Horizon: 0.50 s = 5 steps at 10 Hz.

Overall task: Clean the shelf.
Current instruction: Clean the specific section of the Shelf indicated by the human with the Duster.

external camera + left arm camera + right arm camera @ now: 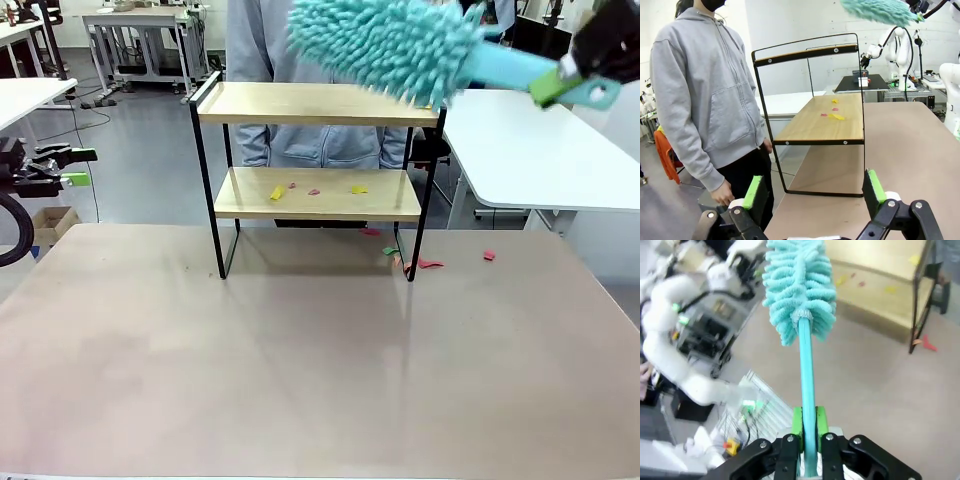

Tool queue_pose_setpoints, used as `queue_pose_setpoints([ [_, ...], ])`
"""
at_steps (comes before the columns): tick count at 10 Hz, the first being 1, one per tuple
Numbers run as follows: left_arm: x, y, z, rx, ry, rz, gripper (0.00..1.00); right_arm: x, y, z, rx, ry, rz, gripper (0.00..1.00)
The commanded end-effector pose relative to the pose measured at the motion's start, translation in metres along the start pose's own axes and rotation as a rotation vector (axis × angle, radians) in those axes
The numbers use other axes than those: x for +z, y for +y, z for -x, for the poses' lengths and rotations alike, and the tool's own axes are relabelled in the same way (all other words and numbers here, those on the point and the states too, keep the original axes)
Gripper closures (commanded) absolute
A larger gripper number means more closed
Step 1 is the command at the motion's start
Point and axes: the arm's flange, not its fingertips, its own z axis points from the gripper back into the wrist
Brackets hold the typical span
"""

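Note:
The shelf stands mid-table, two light wooden boards in a thin black frame. Its lower board carries a few yellow and red paper scraps. My right gripper is shut on the handle of a fluffy teal duster, whose head hovers over the top board's right end. In the right wrist view the fingers clamp the handle below the duster head. My left gripper stays open at the far left, off the table. In the left wrist view its pads frame the shelf end-on.
Red and green scraps lie on the table by the shelf's right legs. A person in a grey hoodie stands behind the shelf. White tables sit at the right and far left.

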Motion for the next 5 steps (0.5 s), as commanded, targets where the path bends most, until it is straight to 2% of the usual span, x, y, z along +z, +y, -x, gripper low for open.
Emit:
queue_pose_setpoints([
  [1,-0.001,-0.001,-0.002,-0.005,0.002,0.004,0.00,-0.018,-0.008,0.005,0.142,0.187,-0.060,0.86],
  [3,-0.001,-0.001,-0.002,-0.005,0.002,0.004,0.00,-0.043,-0.002,0.019,0.296,0.345,-0.070,0.86],
  [4,-0.001,-0.001,-0.002,-0.005,0.002,0.004,0.00,-0.056,-0.001,0.030,0.350,0.450,-0.042,0.86],
  [5,-0.001,-0.001,-0.002,-0.005,0.002,0.004,0.00,-0.060,-0.005,0.039,0.378,0.513,-0.026,0.86],
])
